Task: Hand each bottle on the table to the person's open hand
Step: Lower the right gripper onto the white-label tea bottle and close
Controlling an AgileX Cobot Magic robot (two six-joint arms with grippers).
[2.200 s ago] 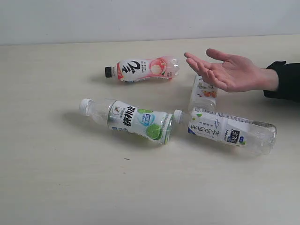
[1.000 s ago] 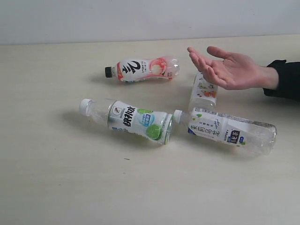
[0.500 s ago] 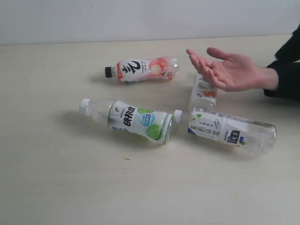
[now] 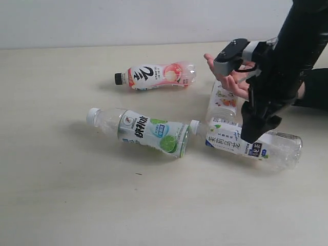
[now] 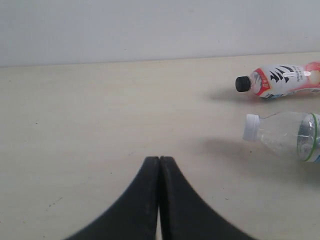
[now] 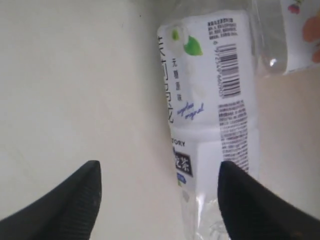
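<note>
Nothing was handed over yet: all four bottles [image 4: 146, 130] lay on the table [image 4: 61, 195], none in the open hand [image 4: 228, 79]. The right pincer [image 6: 159, 171] stood wide above the white-and-blue bottle [image 4: 233, 141], near the hand. The left pincer [image 5: 159, 160] was closed and empty.

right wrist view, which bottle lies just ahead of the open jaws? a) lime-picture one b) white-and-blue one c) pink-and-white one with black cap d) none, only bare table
b: the white-and-blue bottle lies on its side on the table, just ahead of the right gripper, whose jaws stand apart with nothing held between them.
</note>
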